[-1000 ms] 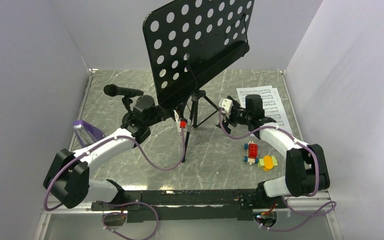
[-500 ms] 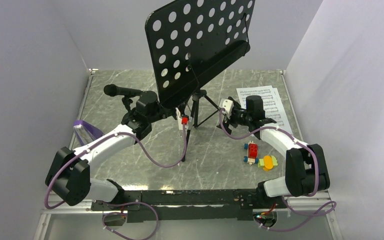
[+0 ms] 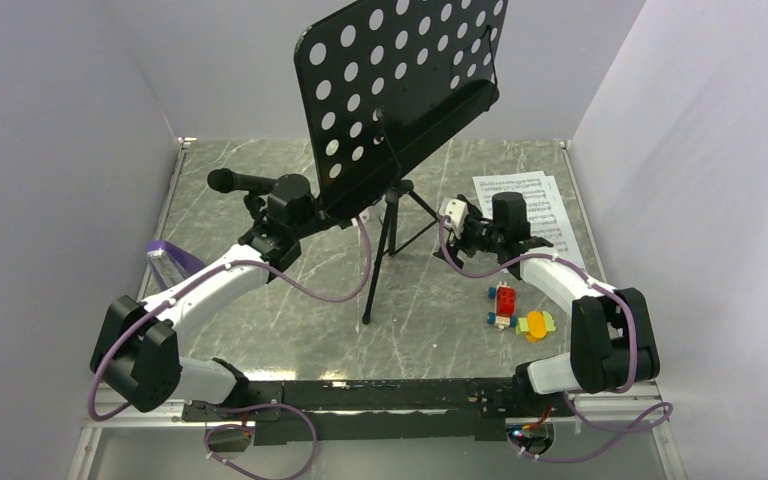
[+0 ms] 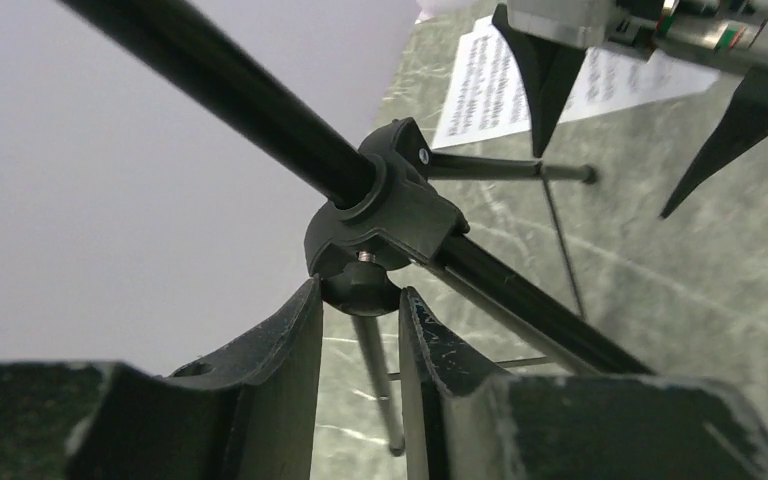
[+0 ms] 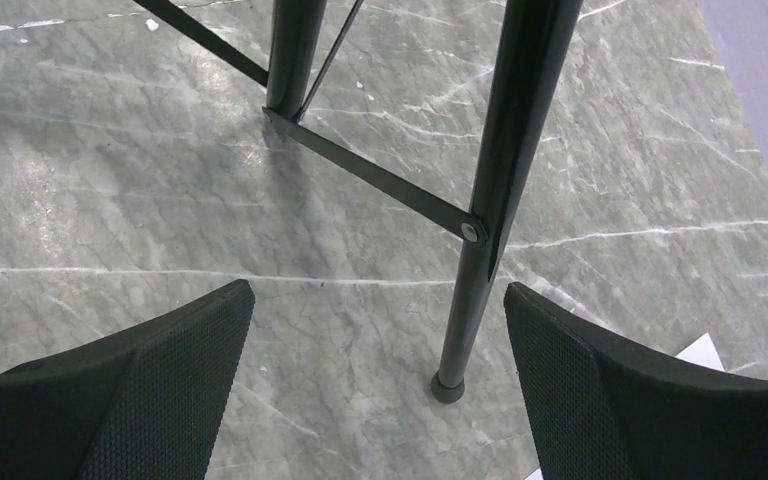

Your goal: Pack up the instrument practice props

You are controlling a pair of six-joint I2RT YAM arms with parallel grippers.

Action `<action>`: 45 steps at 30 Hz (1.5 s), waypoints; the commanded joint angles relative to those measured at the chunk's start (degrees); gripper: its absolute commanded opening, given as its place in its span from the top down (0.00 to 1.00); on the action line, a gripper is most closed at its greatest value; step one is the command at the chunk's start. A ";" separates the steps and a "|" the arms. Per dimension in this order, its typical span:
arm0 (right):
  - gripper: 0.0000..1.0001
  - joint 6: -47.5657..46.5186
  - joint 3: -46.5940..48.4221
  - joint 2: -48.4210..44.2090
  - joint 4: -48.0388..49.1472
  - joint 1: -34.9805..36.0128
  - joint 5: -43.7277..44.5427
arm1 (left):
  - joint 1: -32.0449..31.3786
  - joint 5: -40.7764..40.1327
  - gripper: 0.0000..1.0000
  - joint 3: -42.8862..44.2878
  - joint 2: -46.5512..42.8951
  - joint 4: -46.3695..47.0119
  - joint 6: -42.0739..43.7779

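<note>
The black music stand (image 3: 400, 90) stands mid-table on its tripod (image 3: 392, 225), perforated desk tilted. My left gripper (image 4: 360, 300) reaches in under the desk and is shut on the small black knob (image 4: 360, 285) of the collar (image 4: 385, 205) on the stand's pole; in the top view the desk hides its fingertips. My right gripper (image 5: 375, 290) is open just right of the tripod, low over the table, and one tripod leg (image 5: 480, 250) stands between its fingers, untouched. White sheet-music pages (image 3: 525, 200) lie at the back right. The purple metronome (image 3: 175, 262) and the microphone stand (image 3: 240, 183) are at the left.
Small red, yellow and green toy blocks (image 3: 515, 312) lie near the right arm's elbow. White walls enclose the table on the left, back and right. A purple cable (image 3: 330, 290) loops from the left wrist down over the marble surface.
The left jaws have narrowed onto the collar knob. The left wrist has turned under the desk, and the desk has shifted slightly. The right arm has not moved.
</note>
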 commanded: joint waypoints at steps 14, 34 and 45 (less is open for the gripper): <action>0.02 1.06 1.65 0.62 1.34 -1.43 -0.66 | 8.08 18.27 0.99 10.20 4.93 -2.49 -49.09; 0.02 1.01 2.17 1.00 0.49 -2.14 -0.88 | 17.48 52.11 0.83 30.96 25.97 -16.31 -79.91; 0.02 1.40 3.57 2.43 0.66 -2.23 -1.12 | 19.30 54.67 0.50 30.63 27.04 -11.55 -90.03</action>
